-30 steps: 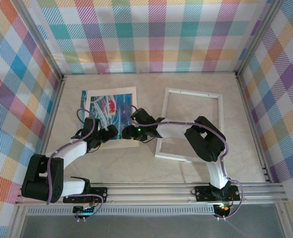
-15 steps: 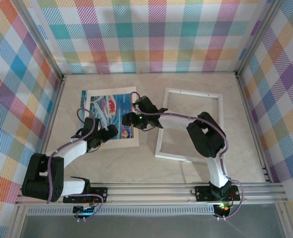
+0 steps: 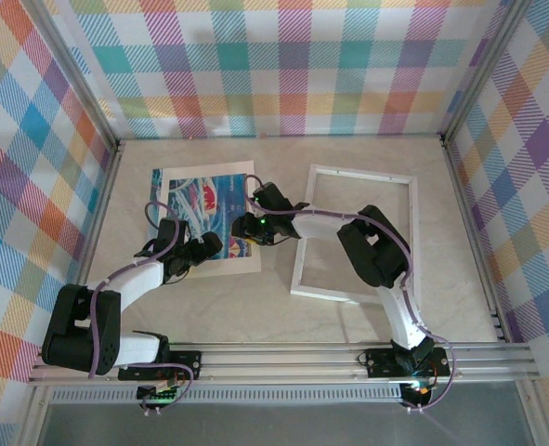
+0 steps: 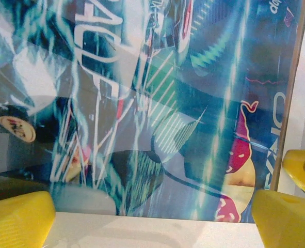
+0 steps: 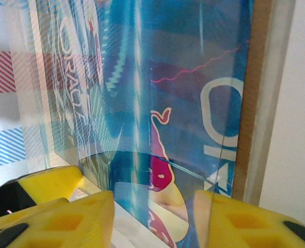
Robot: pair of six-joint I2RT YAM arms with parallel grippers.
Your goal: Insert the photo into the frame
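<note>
Your left gripper (image 4: 152,221) has its yellow fingers (image 4: 18,219) spread as wide as they go, one at each lower corner of its wrist view. They hold nothing. The photo (image 4: 193,103) lies flat just beyond the tips, and a white band of its margin lies between them. Your right gripper (image 5: 152,217) has its fingers (image 5: 75,214) about half apart, and a curled blue edge of the photo rises in the gap. You cannot tell whether a pad touches it. The printed letters run away from both pairs of fingers, so the long side seems to point from the tips toward the far wall, but from above the two wrists cover the photo's near part. A brown strip (image 5: 253,93) borders the photo beyond the right-hand finger. The frame (image 3: 362,173) lies flat to the right of the right fingers, apart from the photo, with its long axis near to far.
</note>
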